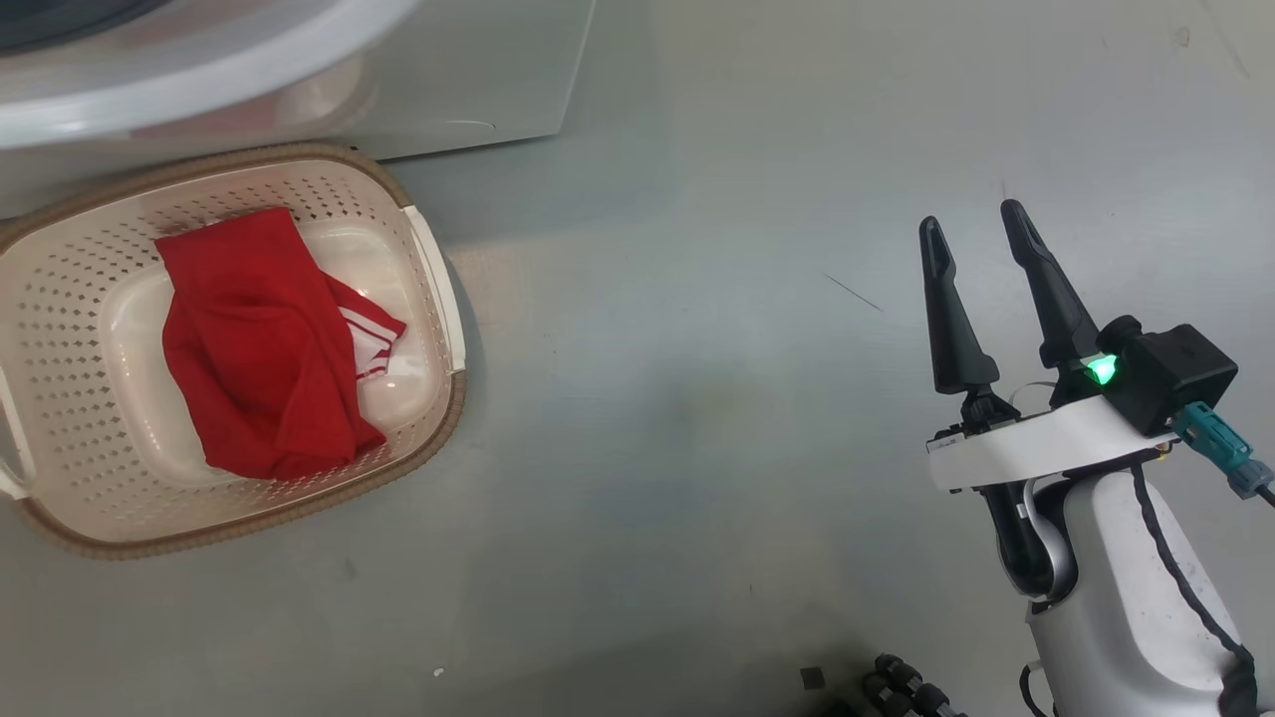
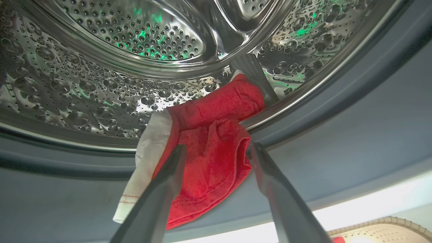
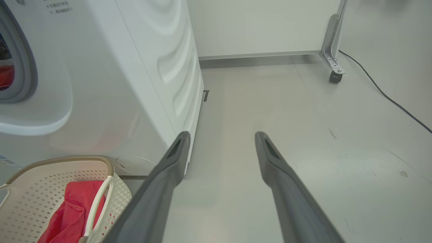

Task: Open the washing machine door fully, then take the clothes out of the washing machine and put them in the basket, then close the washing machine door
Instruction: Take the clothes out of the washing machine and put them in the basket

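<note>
Clothes [image 1: 259, 349]: two red pieces, white-striped trim. First crumpled in the one basket [image 1: 249, 151], beside washer [image 1: 478, 80]. Second piece [image 2: 216, 135] draped over drum [image 2: 84, 87] lip, between left claw [image 2: 218, 145] fingers, apart. Right claw [image 1: 971, 216] apart, over floor [image 1: 697, 398].

**Soft, even light outside; glare inside the drum**

In the head view, diffuse light lies flat on the grey floor [image 1: 697, 398]. The basket [image 1: 60, 329] throws a soft-edged shadow to its right, and a green lamp [image 1: 1101, 369] glows by the right gripper [image 1: 971, 216]. In the left wrist view the steel drum [image 2: 67, 91] sparkles with white glints and green reflections. A blown-out white band crosses the lower right, and the left gripper [image 2: 217, 146] has blurred fingers [image 2: 162, 189]. The right wrist view is bright and pale, with the washing machine [image 3: 141, 67] edges bowed by the wide lens.
</note>
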